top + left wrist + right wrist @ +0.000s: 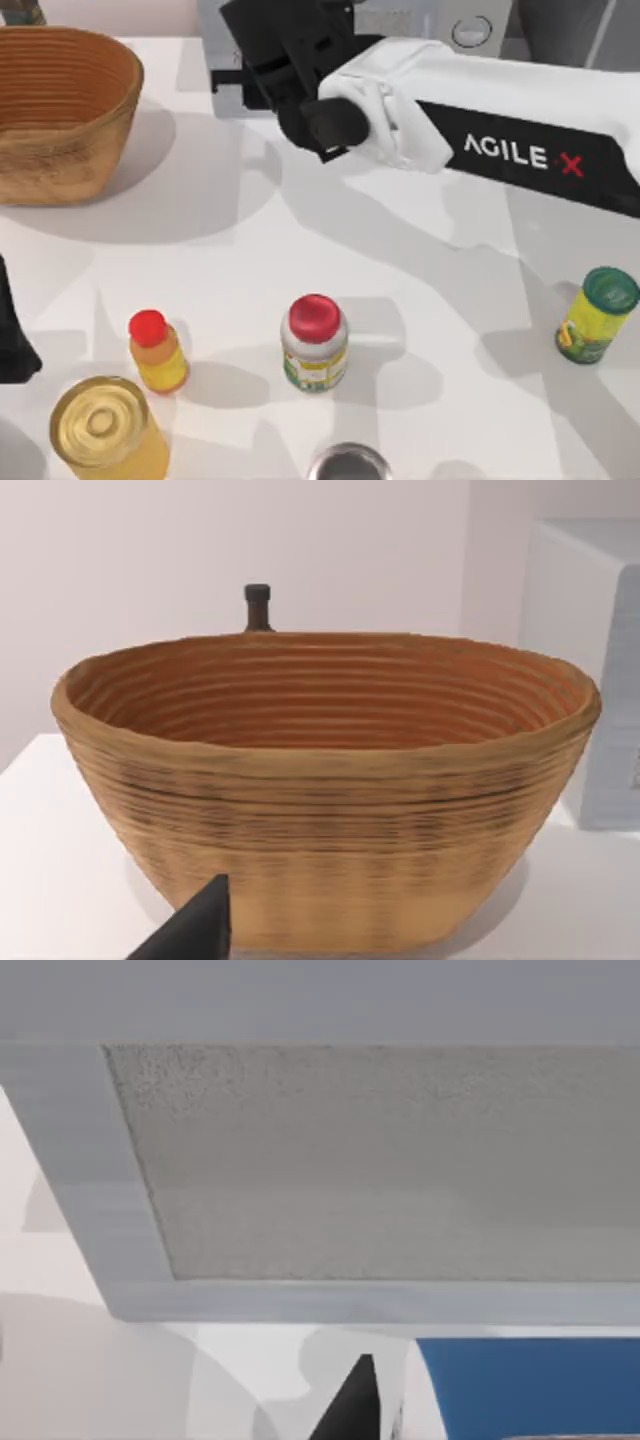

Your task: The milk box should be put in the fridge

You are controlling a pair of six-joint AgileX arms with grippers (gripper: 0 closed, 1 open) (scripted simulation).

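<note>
Our right gripper (262,75) carries the milk box (525,1388), blue top just beneath it, pinched as far as we can judge, facing the fridge (380,1160) door close ahead. Next we likely need that door opened; left gripper (12,345) idles

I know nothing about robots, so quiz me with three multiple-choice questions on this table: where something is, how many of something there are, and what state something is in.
1. In the top view, the woven brown basket sits:
A) upper left
B) lower right
C) centre

2. Red-capped containers:
A) one
B) two
C) four

3. The red-capped white jar is:
A) tipped over
B) uncapped
C) upright and capped

Answers:
1 A, it occupies that corner.
2 B, the small yellow bottle and the white jar.
3 C, its red cap faces up at the camera.
</note>
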